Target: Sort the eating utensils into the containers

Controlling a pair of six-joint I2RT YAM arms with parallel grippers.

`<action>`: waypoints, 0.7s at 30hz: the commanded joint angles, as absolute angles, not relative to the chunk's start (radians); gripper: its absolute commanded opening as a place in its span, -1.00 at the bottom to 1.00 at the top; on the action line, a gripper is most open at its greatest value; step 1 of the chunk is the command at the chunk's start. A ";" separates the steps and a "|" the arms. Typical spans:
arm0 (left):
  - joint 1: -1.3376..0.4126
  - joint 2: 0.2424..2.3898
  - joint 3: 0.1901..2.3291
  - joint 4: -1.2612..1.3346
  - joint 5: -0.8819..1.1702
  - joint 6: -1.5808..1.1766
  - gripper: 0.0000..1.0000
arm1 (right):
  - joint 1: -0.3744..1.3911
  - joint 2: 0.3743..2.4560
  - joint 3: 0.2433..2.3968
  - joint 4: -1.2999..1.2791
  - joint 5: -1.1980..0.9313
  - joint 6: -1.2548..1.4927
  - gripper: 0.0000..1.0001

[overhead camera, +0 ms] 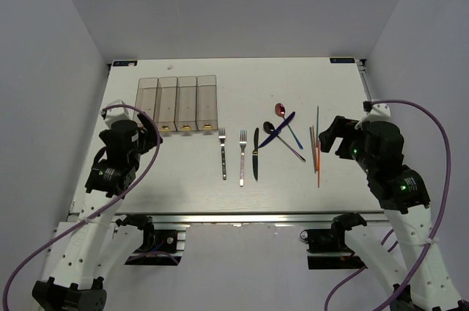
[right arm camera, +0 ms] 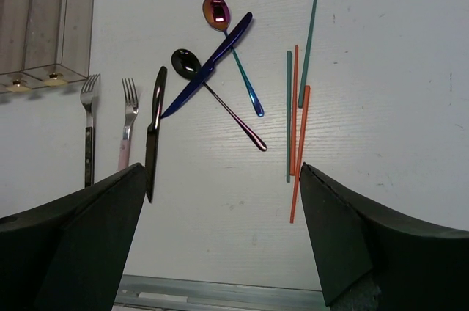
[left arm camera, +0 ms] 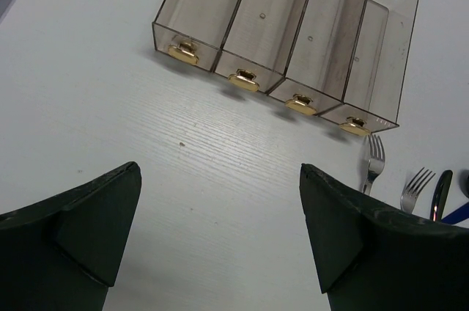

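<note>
Eating utensils: all are laid flat on the white table point(overhead camera: 183, 186), outside the containers and to their right.
Forks: two silver forks lie side by side with tines pointing away from the arms. One point(right arm camera: 88, 116) has a dark handle, the other point(right arm camera: 129, 116) a pale pink one.
Knives: the black knife point(right arm camera: 154, 131) lies straight, just right of the forks. The blue knife point(right arm camera: 209, 65) lies diagonally, crossing both spoons.
Spoons: one has a pink-red bowl point(right arm camera: 217, 12) and a teal handle. The other is the dark spoon point(right arm camera: 185, 62).
Chopsticks: thin orange chopsticks point(right arm camera: 295, 113) and green chopsticks point(right arm camera: 308, 47) lie roughly parallel, farthest right.
Containers point(left arm camera: 293, 28): four narrow clear bins are joined in a row at far left, each with a gold tab point(left arm camera: 244, 78) on its near end.
Left gripper point(left arm camera: 220, 172): fingers are spread, nothing is held, and bare table is seen below.
Right gripper point(right arm camera: 221, 170): fingers are spread and nothing is held.
</note>
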State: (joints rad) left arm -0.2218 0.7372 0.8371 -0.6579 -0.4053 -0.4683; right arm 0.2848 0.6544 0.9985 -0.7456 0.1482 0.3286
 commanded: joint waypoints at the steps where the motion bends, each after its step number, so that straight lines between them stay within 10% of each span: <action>1: -0.219 0.735 0.825 -0.644 -0.390 -0.474 0.96 | 0.287 0.672 1.022 -0.704 0.143 0.359 0.79; 10: -0.219 0.752 0.819 -0.637 -0.376 -0.469 0.96 | 0.339 0.899 0.966 -0.566 -0.057 0.491 0.68; 21: -0.218 0.764 0.818 -0.637 -0.373 -0.469 0.96 | 0.926 1.423 1.213 -0.499 0.372 0.624 0.44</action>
